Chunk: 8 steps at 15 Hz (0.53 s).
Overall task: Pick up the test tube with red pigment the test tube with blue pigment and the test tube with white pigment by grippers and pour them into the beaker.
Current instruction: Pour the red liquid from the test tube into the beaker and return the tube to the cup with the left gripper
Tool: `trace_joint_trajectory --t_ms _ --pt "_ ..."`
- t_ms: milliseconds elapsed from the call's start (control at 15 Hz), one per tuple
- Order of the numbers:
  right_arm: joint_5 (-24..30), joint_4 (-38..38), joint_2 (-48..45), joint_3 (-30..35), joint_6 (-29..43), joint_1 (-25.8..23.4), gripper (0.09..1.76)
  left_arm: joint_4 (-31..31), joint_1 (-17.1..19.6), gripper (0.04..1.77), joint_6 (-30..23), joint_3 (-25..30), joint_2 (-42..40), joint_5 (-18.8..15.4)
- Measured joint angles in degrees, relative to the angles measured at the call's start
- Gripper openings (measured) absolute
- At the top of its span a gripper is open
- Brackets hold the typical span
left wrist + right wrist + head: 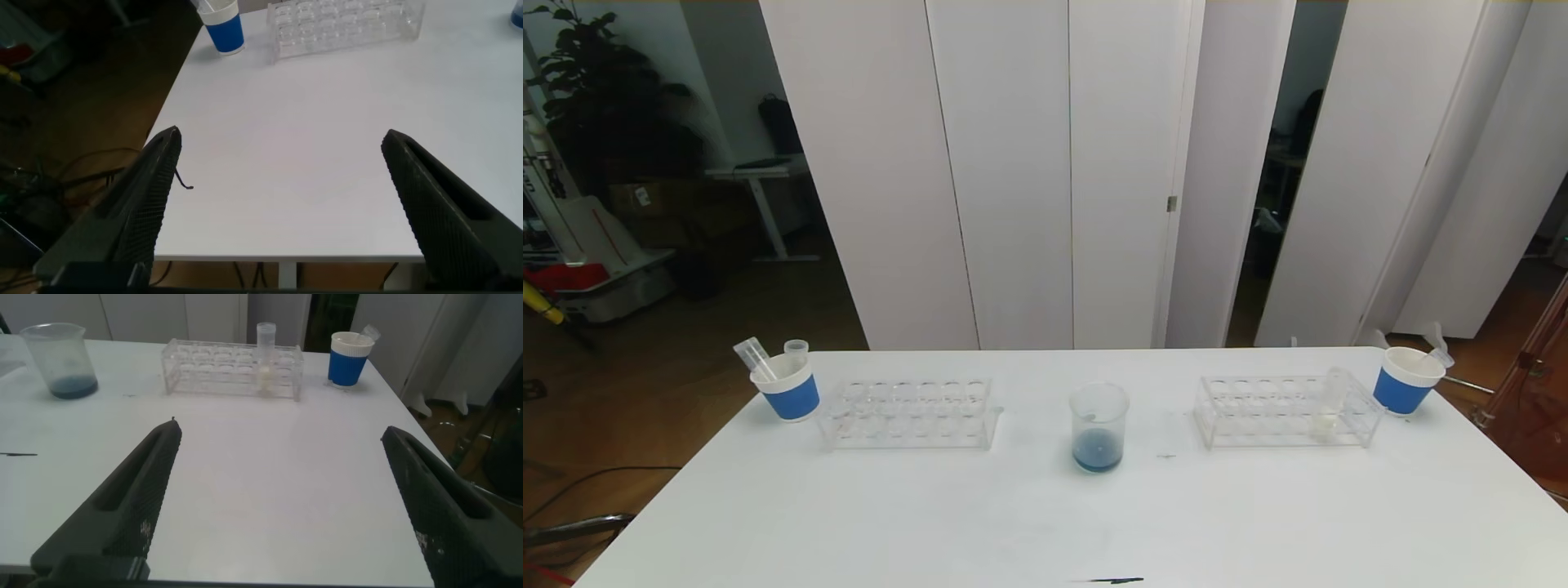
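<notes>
Beaker: the beaker (1098, 426) stood upright near the middle of the white table (1045, 523), between the two clear racks, with dark blue liquid pooled in its bottom.
White tube: the test tube with white pigment (265, 359) stood upright in the right-hand rack (1286, 411), towards the end nearest the right paper cup (1406, 380), a pale cream-white pool in its base.
Left rack: the left-hand rack (909, 412) held no tube I could make out.
Left cup: a blue-and-white paper cup (787, 386) sat just beside the left rack's outer end, with clear tubes leaning out of it.
Right gripper: the right gripper (282, 502) hung over the near right part of the table, fingers spread wide and holding nothing; the white tube and its rack lay well ahead of it, the beaker further off towards the middle.
Left gripper: the left gripper (282, 208) hung above the near left edge of the table, fingers equally wide apart and empty, the left rack and cup well ahead of it.
Head view: neither arm showed in it.
</notes>
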<state>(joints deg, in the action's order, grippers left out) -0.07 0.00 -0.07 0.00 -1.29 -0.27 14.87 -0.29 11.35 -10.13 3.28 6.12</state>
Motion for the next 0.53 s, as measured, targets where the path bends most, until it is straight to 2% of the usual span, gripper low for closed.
trace_joint_trajectory --t_ms 133,267,400,533 --pt "0.0 0.0 0.0 0.0 0.0 0.0 1.75 -0.5 0.0 1.75 -0.7 1.0 -2.0 -0.4" --pt "0.0 0.0 0.0 0.0 0.0 0.0 1.75 -2.0 -0.1 1.75 -4.0 1.6 -2.9 -0.7" --pt "0.0 0.0 0.0 0.0 0.0 0.0 1.75 -6.0 -0.1 1.75 -5.4 3.6 -3.2 -2.2" --pt "0.0 0.0 0.0 0.0 0.0 0.0 1.75 -9.5 -0.1 1.75 -6.2 5.6 -3.4 -5.3"
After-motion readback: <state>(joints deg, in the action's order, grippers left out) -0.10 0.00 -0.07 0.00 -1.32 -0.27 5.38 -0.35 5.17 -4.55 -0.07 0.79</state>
